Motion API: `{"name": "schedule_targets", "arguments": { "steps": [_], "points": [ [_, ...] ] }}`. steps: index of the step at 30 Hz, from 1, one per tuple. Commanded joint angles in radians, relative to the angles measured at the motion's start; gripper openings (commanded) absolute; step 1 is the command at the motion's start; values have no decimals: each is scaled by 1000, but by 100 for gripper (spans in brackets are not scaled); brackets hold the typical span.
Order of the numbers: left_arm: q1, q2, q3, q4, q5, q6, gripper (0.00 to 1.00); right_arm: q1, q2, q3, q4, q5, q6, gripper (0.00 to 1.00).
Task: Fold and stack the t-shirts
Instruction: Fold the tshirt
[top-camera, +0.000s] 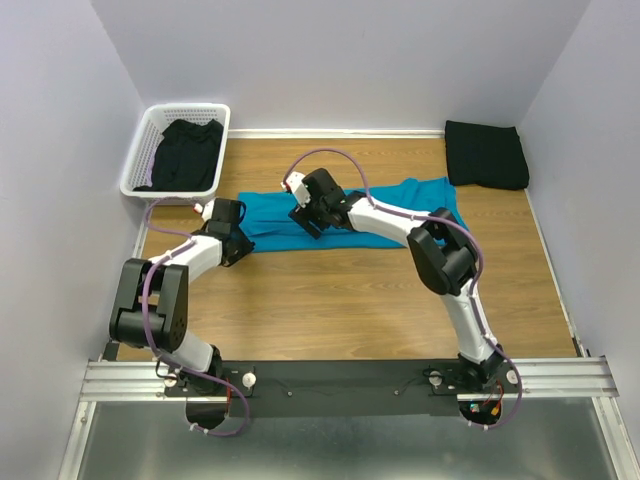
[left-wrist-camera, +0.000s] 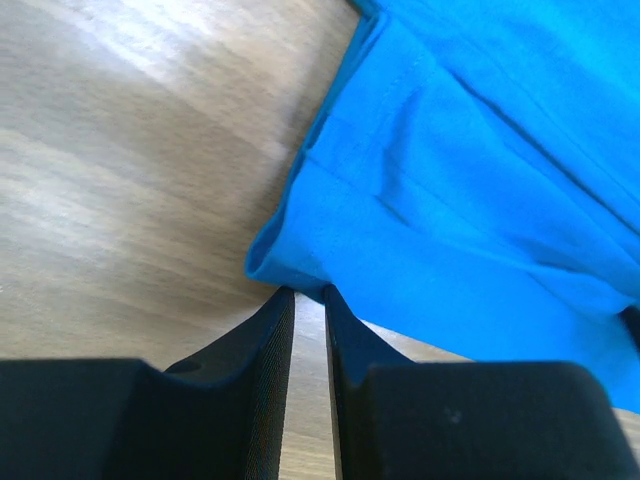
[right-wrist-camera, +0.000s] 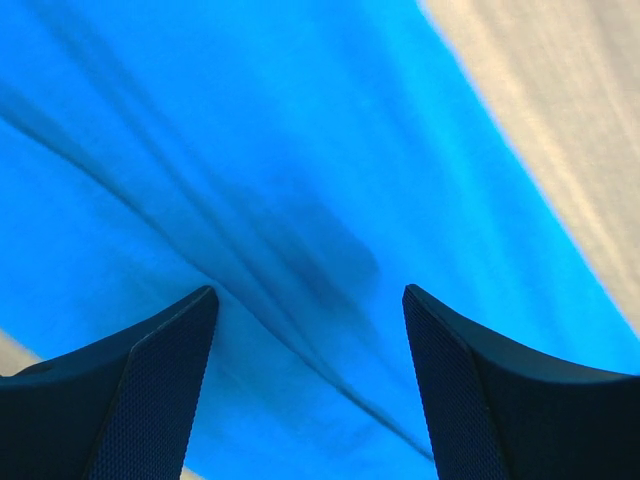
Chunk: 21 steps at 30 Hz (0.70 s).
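A bright teal t-shirt (top-camera: 400, 205) lies spread across the middle of the wooden table. My left gripper (top-camera: 238, 247) is at its near left corner. In the left wrist view the jaws (left-wrist-camera: 309, 292) stand almost together, with the rolled corner of the teal shirt (left-wrist-camera: 480, 150) just beyond their tips. My right gripper (top-camera: 310, 222) is over the shirt's left half. In the right wrist view it (right-wrist-camera: 310, 290) is wide open, with wrinkled teal fabric (right-wrist-camera: 300, 150) just beyond and between the fingers. A folded black t-shirt (top-camera: 486, 155) lies at the back right.
A white lattice basket (top-camera: 190, 108) stands at the back left with black clothing (top-camera: 188, 152) in it. Walls close in the table on the left, back and right. Bare wood (top-camera: 340, 300) lies between the shirt and the arm bases.
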Motion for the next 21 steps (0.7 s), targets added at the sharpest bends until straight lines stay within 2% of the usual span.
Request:
{"name": "schedule_targets", "arguments": {
  "steps": [1,7,11,15,18,21],
  "points": [
    [19,-9,-84,-103,-7,1,27,-5,56,65,16,144,-12,82],
    [48,-50,-150,-102,15,3,27,-46,77,115,19,181,28,81],
    [51,-108,-142,-120,30,14,27,-78,71,134,19,199,47,81],
    [51,-171,-92,-148,-6,76,45,-91,-9,71,19,141,57,79],
    [50,-182,6,-186,-39,125,56,-100,-85,-10,19,100,92,76],
    [48,-167,48,-211,4,107,57,-115,-166,-101,19,80,128,74]
  ]
}}
